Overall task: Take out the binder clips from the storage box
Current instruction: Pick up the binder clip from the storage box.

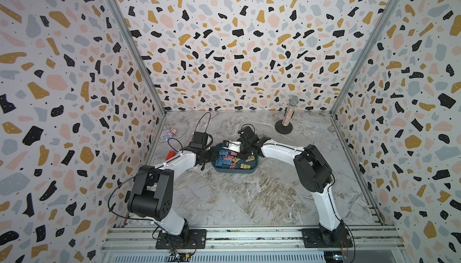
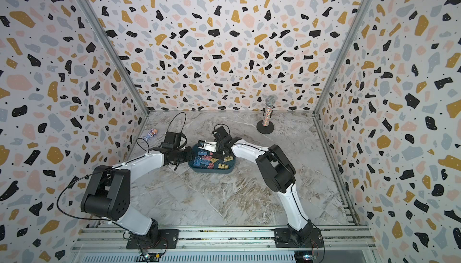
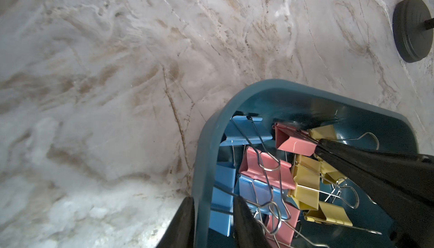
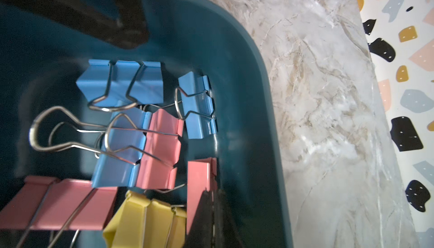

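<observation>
Binder clips (image 3: 267,171) likely light, slick; grip wire loops (image 4: 32,131); right jaws pinching pink clip (image 3: 293,144) handle; left jaws straddling storage box (image 3: 202,162) rim.

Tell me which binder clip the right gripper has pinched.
The pink clip beside the storage box wall: the right gripper is shut on it; the other pink ones lie free.

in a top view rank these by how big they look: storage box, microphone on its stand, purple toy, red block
1. storage box
2. microphone on its stand
3. purple toy and red block: both small. The left arm hides part of the block, so these two are unranked.
</observation>
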Action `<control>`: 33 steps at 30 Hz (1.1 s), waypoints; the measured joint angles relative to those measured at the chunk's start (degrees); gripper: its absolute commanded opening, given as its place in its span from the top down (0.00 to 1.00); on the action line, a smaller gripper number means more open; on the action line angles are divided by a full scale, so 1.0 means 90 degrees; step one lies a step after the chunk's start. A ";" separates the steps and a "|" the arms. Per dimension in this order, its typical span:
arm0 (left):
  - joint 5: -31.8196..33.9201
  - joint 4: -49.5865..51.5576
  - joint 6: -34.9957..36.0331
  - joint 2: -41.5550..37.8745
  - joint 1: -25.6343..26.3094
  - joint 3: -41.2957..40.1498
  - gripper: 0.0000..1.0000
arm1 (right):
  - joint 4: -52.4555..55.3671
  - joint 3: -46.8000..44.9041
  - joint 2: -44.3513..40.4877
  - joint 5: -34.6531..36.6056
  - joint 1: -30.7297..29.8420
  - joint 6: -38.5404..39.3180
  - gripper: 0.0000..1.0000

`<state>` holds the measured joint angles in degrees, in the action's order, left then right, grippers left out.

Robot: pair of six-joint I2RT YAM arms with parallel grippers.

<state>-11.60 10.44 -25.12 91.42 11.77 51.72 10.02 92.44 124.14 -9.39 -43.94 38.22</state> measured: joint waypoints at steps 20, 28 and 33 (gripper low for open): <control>-0.0044 -0.0007 -0.0022 0.0000 -0.0022 0.0000 0.69 | -0.0124 -0.0272 -0.0423 0.0245 0.0000 0.0114 1.00; -0.0075 -0.0017 -0.0024 0.0000 -0.0024 -0.0024 0.69 | -0.0323 -0.0352 -0.0716 0.0289 0.0000 0.0121 1.00; -0.0117 -0.0017 -0.0024 0.0000 -0.0049 -0.0024 0.69 | -0.0359 -0.0398 -0.0719 0.0287 0.0000 0.0121 1.00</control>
<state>-12.64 10.28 -25.34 91.42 11.33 51.51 6.79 88.86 117.67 -6.81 -43.94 39.31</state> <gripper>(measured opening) 0.308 0.053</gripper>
